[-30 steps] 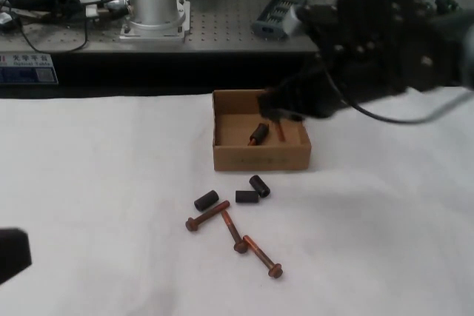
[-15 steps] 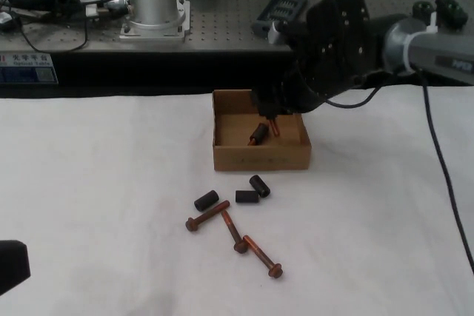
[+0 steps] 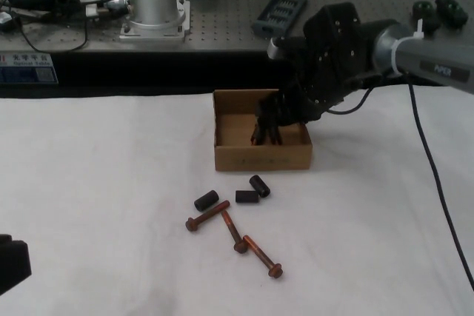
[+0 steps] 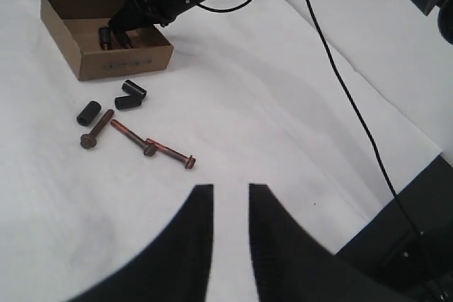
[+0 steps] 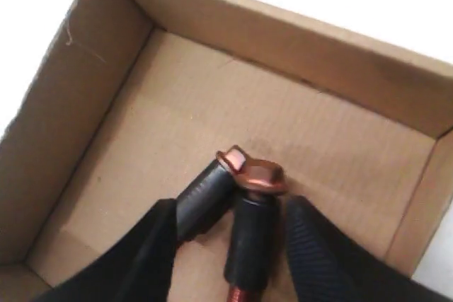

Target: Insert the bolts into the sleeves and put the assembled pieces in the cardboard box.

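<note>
Where the cardboard box sits just above the middle of the high view, the right hand dips into it from the upper right. Its arm stretches back toward the right edge of the frame. In the right wrist view the right hand is open. Its two fingers stand spread on either side of an assembled piece, a bolt with a copper-coloured hexagonal head pushed through a black sleeve. Bare cardboard shows between that piece and one finger. A second assembled piece lies on the box floor, angled away from the first, with the two heads meeting. Both pieces are inside the box.

Below the box in the high view, a white sheet covers the bench. On it three loose sleeves lie near one another, just in front of the box's front wall. Just below them, three bolts form a rough chain running toward the lower right. Whether each touches the next I cannot tell.

The left hand is also open, its fingers parted with white sheet showing between them. It hovers over bare sheet, well apart from the bolts and sleeves.
</note>
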You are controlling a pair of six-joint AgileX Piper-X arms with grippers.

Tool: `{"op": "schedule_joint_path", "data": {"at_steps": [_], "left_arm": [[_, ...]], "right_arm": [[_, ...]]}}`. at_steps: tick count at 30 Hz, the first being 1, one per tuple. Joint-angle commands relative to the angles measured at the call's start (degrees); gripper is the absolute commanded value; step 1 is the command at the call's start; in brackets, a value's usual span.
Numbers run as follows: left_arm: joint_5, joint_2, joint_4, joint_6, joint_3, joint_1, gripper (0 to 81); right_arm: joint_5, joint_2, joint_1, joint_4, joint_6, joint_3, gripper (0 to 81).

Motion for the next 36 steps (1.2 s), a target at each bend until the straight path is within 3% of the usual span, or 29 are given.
{"op": "schedule_joint_path", "data": {"at_steps": [1,4,12,24,30,36], "left_arm": [[-1.3,-0.4,-0.1,-0.2,-0.3,0.0,30.5],[-2.3,-0.4,-0.1,-0.2,-0.3,0.0,37.7],[-2.2,-0.4,-0.1,-0.2,-0.3,0.0,37.8],[-2.3,-0.4,0.2,0.7,-0.2,0.0,37.8],[-5.3,0.1,1.0,2.3,0.5,0.0,37.5],[-5.6,0.3,1.0,2.3,4.0,0.0,34.4]], "right_arm": [[0.2,-0.6,-0.1,3.2,-1.0,-2.4,36.7],[0.1,-0.9,0.1,6.2,-1.0,-3.9,36.1],[0.2,-8.2,1.8,14.7,-5.6,-4.4,35.9],[1.1,-23.0,8.5,30.0,-8.8,-4.3,35.8],[5.0,-34.6,12.7,28.2,-7.9,6.5,35.8],[8.8,-51.5,16.6,20.1,-1.0,28.5,35.8]]}}
